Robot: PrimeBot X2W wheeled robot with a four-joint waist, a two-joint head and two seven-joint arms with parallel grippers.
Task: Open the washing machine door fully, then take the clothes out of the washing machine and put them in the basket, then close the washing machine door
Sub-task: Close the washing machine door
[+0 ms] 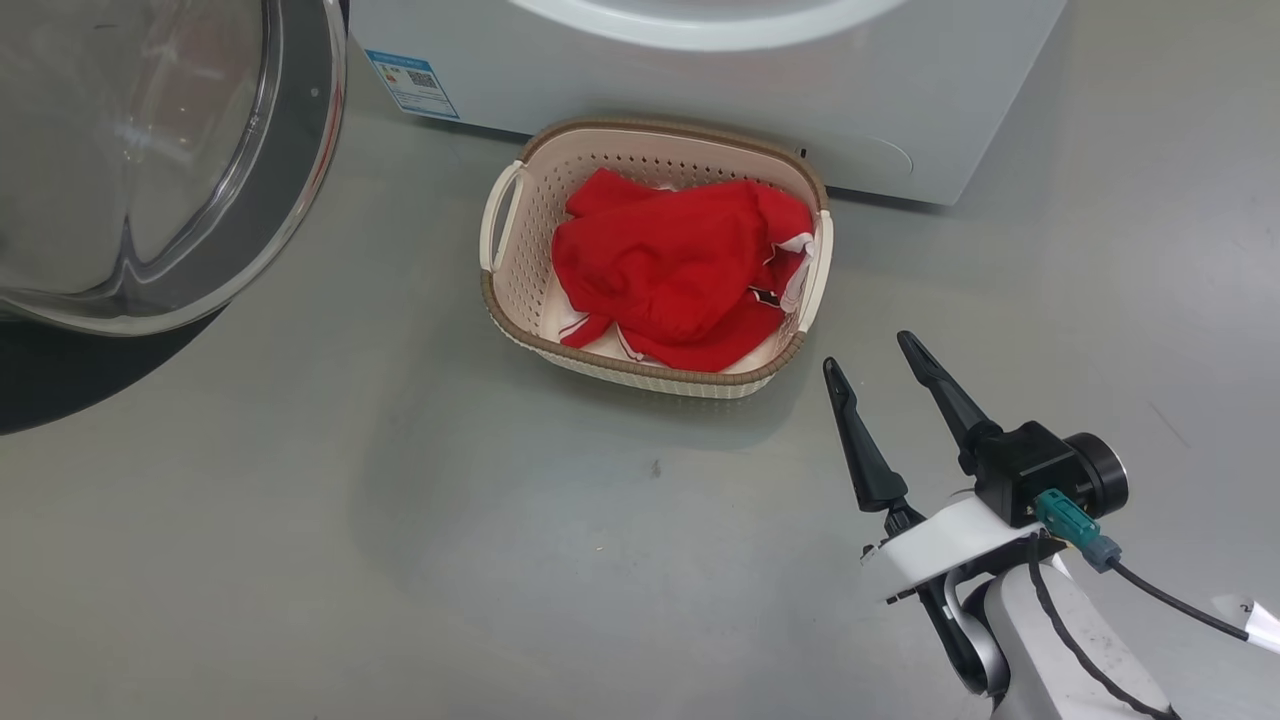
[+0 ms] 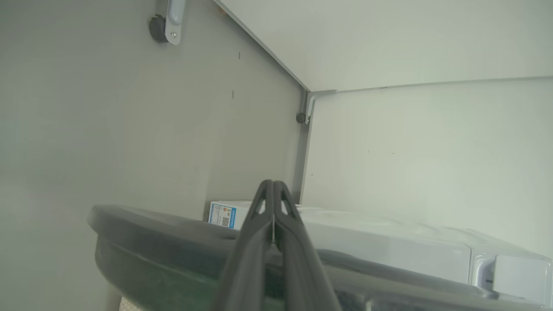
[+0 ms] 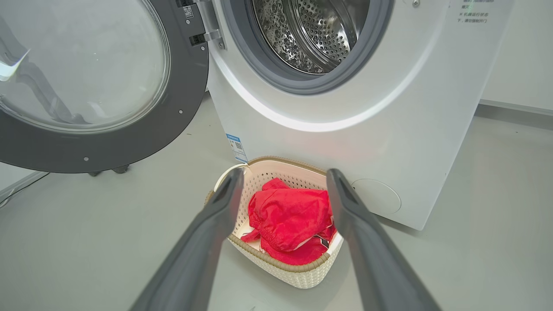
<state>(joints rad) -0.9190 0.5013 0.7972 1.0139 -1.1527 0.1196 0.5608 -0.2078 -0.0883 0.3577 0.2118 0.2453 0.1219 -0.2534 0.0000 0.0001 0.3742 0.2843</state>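
Note:
The washing machine [image 3: 389,108] stands with its door [image 3: 86,77] swung wide open to the left; its steel drum [image 3: 311,30] shows no cloth. Red clothes [image 1: 680,270] [image 3: 289,220] lie piled in the cream basket [image 1: 510,290] [image 3: 298,276] on the floor before the machine. My right gripper [image 1: 870,355] [image 3: 283,181] hangs open and empty, a little to the near right of the basket. In the left wrist view my left gripper [image 2: 273,183] is shut on nothing, its fingers lying over the black door rim [image 2: 151,233], with the white machine [image 2: 389,246] beyond.
Grey floor [image 1: 400,520] spreads around the basket. The door's glass bowl [image 1: 130,150] bulges at the upper left of the head view. A blue sticker [image 1: 412,85] marks the machine's lower front corner. White walls [image 2: 410,142] meet in a corner behind the machine.

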